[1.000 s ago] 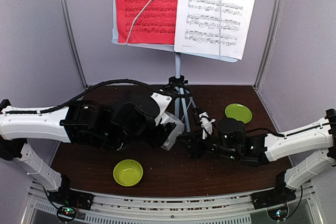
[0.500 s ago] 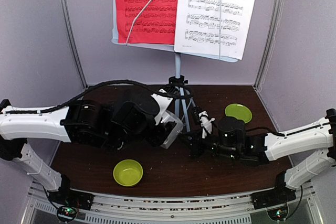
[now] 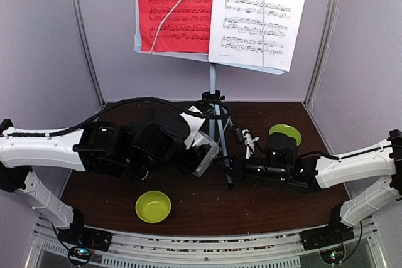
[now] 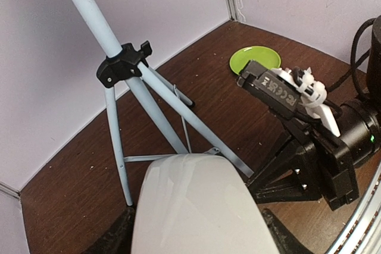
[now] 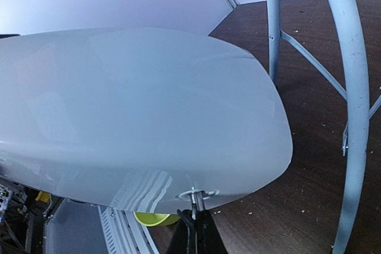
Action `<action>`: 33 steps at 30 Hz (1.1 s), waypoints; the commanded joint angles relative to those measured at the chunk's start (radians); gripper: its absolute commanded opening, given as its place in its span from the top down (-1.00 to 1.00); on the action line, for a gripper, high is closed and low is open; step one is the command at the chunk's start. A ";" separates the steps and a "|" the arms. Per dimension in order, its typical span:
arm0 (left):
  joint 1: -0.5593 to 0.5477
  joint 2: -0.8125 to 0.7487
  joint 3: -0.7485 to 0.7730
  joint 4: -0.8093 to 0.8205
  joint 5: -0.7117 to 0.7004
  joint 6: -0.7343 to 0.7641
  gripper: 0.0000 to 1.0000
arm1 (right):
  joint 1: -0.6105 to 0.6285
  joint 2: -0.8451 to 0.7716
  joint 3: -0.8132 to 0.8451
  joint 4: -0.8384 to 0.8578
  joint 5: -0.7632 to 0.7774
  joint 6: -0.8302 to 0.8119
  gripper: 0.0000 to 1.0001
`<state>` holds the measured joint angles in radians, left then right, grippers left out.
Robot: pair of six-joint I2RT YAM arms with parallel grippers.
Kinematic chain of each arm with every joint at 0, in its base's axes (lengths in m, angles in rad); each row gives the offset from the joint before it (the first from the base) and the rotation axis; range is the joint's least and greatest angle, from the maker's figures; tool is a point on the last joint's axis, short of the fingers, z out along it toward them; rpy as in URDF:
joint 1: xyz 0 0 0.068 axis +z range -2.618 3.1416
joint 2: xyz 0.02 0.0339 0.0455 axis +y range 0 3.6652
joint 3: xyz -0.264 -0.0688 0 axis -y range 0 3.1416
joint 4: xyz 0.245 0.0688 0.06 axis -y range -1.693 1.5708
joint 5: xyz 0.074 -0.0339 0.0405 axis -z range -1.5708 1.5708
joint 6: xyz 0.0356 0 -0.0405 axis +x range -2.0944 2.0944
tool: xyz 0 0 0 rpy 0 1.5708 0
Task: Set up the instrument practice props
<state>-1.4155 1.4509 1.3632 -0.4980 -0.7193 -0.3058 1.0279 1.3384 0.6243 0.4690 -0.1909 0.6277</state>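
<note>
The music stand stands at the back middle, with the red sheet and the white sheet on its desk. Its tripod legs spread on the dark table. In front of the legs, my left gripper is shut on the pale-grey metronome, which fills the space between its dark fingers in the left wrist view. My right gripper meets the metronome from the right. It is shut on a small metal pin that sticks out of the metronome's side.
A lime-green bowl sits near the front, left of middle. A flat green plate lies at the back right, behind my right arm. The tripod leg passes just left of my right wrist. Pale booth walls enclose three sides.
My right gripper has closed on the metal pin at the metronome's side, and the right arm has shifted slightly. The left arm and metronome have stayed in place.
</note>
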 commanded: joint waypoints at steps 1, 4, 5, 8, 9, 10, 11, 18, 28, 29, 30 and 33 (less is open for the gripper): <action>-0.014 -0.053 0.001 0.119 0.007 0.011 1.00 | -0.053 0.032 -0.019 0.184 -0.086 0.152 1.00; -0.013 -0.057 -0.004 0.121 0.007 0.010 1.00 | -0.075 0.064 -0.017 0.229 -0.140 0.218 1.00; -0.014 -0.057 -0.005 0.121 0.007 0.010 1.00 | -0.082 0.075 -0.019 0.252 -0.159 0.242 1.00; -0.013 -0.058 -0.011 0.122 0.007 0.010 1.00 | -0.095 0.102 -0.036 0.332 -0.194 0.309 1.00; -0.014 -0.058 -0.013 0.122 0.007 0.008 1.00 | -0.098 0.110 -0.041 0.355 -0.202 0.330 1.00; -0.014 -0.059 -0.015 0.122 0.007 0.006 1.00 | -0.101 0.118 -0.049 0.382 -0.209 0.349 1.00; -0.014 -0.061 -0.017 0.122 0.007 0.004 1.00 | -0.105 0.123 -0.056 0.401 -0.213 0.364 1.00; -0.014 -0.066 -0.027 0.124 0.007 -0.003 1.00 | -0.116 0.162 -0.071 0.490 -0.242 0.435 1.00; 0.053 -0.038 -0.053 0.109 0.102 -0.134 1.00 | -0.112 0.028 -0.065 0.132 -0.197 0.160 0.68; 0.065 -0.030 -0.049 0.103 0.119 -0.144 1.00 | -0.112 0.011 -0.065 0.086 -0.197 0.125 0.61; 0.073 -0.020 -0.040 0.093 0.132 -0.152 1.00 | -0.111 -0.006 -0.063 0.045 -0.200 0.095 0.52; 0.095 0.009 -0.022 0.060 0.166 -0.168 1.00 | -0.109 -0.056 -0.071 -0.052 -0.203 0.033 0.27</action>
<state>-1.3506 1.4429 1.3033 -0.5011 -0.6067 -0.4191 0.9222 1.3449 0.5495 0.5957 -0.4175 0.8047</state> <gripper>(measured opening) 0.621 0.303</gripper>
